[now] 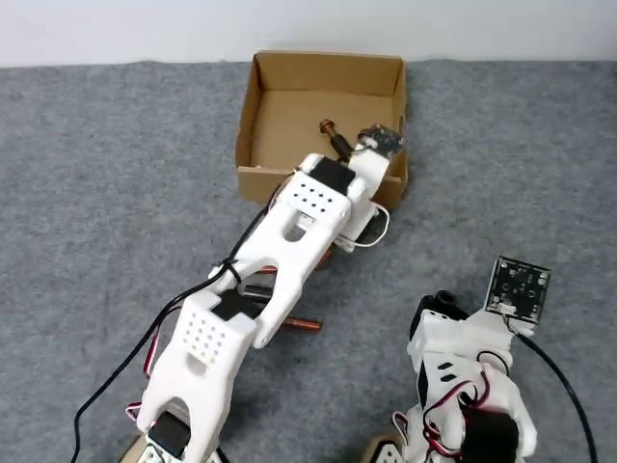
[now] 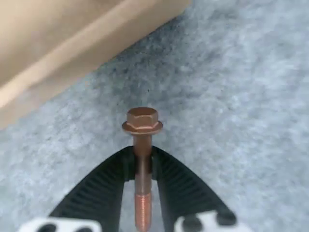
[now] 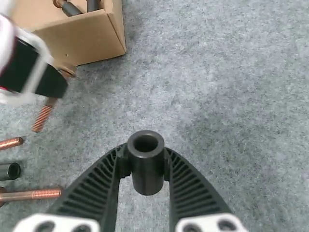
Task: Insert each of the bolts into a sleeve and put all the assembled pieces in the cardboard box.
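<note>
Bolt [image 2: 142,122] pinched by its shank in left gripper [image 2: 143,157], sleeve [image 3: 146,175] pinched in right gripper [image 3: 146,158]

Grey carpeted table [image 1: 87,174] bears the cardboard box [image 1: 260,183], loose bolts [image 3: 34,195] and a sleeve [image 3: 8,170].

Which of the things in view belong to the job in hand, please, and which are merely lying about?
Job:
bolt in the left end effector
sleeve in the right end effector
cardboard box
assembled pieces inside it
loose bolt and loose sleeve on the grey mat

Lying about:
grey mat
cables
</note>
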Controlling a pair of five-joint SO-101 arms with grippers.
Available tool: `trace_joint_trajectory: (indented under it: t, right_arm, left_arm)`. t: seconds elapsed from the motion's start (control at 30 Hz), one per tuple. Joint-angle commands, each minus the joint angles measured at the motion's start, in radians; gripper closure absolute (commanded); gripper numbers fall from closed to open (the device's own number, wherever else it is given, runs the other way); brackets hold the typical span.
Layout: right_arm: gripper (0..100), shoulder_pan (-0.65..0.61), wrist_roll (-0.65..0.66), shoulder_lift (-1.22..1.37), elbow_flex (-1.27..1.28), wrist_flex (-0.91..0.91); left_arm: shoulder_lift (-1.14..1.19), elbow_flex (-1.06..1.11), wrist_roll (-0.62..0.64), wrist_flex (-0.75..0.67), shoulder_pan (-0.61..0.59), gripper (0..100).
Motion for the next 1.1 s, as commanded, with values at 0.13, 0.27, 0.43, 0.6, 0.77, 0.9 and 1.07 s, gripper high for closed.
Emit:
trace_joint_trajectory:
  t: [0.13, 0.27, 0.43, 0.6, 0.77, 0.9, 1.07]
  right_arm:
    - [99.1, 0.002, 0.005, 0.007, -0.008, -0.025]
    - [99.1, 0.002, 0.006, 0.005, -0.009, -0.025]
    - [99.1, 0.002, 0.006, 0.005, -0.023, -0.021]
    - [99.1, 0.001, 0.005, -0.001, -0.032, -0.016]
    - [99.1, 0.001, 0.008, -0.088, -0.031, -0.016]
    - [99.1, 0.001, 0.008, -0.077, -0.031, -0.016]
    - [99.1, -0.001, 0.008, -0.079, -0.032, -0.018]
  left_arm:
    - [-0.287, -0.048, 0.098, 0.141, 0.0, 100]
    - [-0.422, -0.047, 0.143, 0.187, 0.0, 100]
    - [-0.557, -0.007, 0.149, 0.212, 0.0, 100]
    - [-0.701, 0.134, 0.146, 0.212, 0.0, 100]
    - [-0.858, 0.357, 0.15, 0.201, 0.0, 100]
    - [-1.003, 0.547, 0.201, 0.14, -0.035, 100]
    - [-1.232, 0.792, 0.209, -0.002, -0.112, 100]
